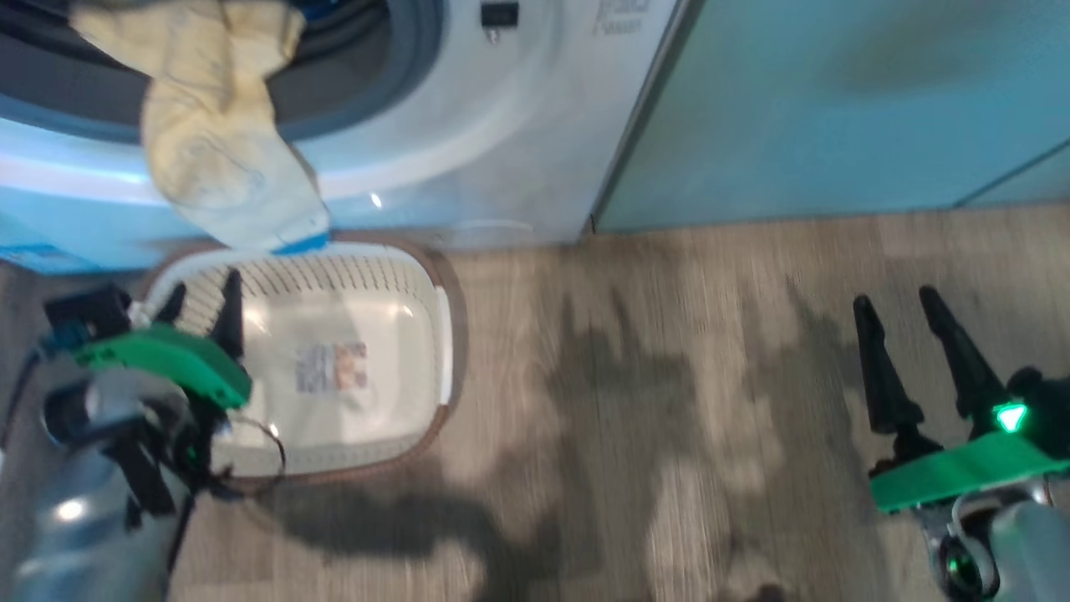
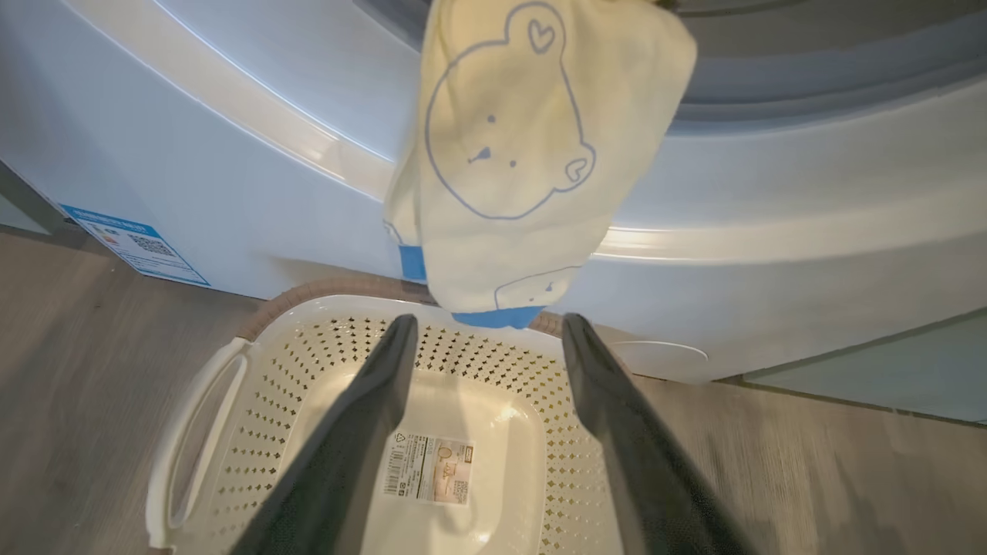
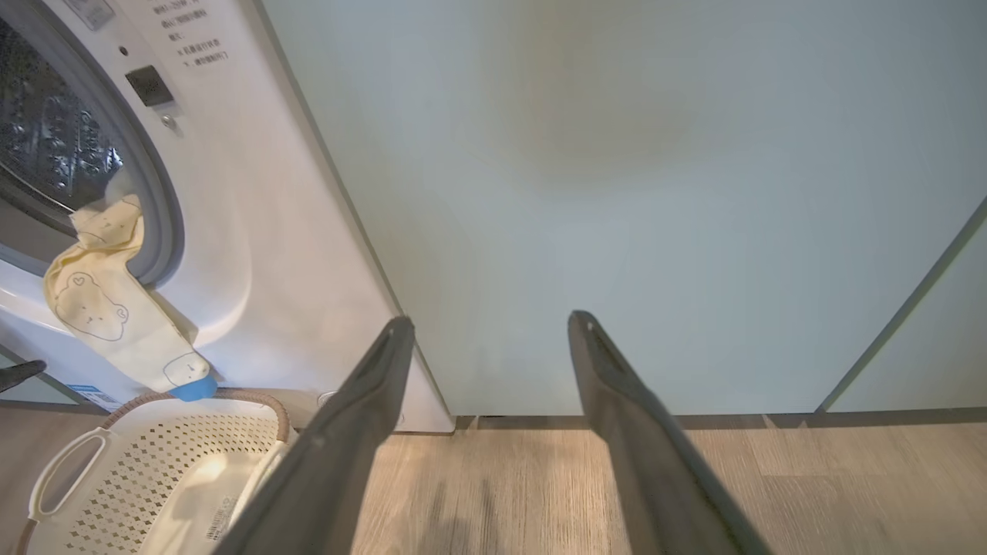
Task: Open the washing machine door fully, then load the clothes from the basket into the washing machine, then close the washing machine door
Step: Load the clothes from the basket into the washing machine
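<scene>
Where the head view blurs the clothes (image 1: pixel 221 125), the left wrist view resolves a bear outline (image 2: pixel 501 131). They hang over the washing machine (image 1: pixel 501 150) lip, hem at the basket (image 1: pixel 351 276) rim's 12 o'clock. The left gripper (image 1: pixel 203 299) gapes above the basket; the right gripper (image 1: pixel 894 301) gapes over open floor (image 1: pixel 669 376) at 3 o'clock.

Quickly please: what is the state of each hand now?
Left hand: open, holding nothing.
Right hand: open, holding nothing.
</scene>
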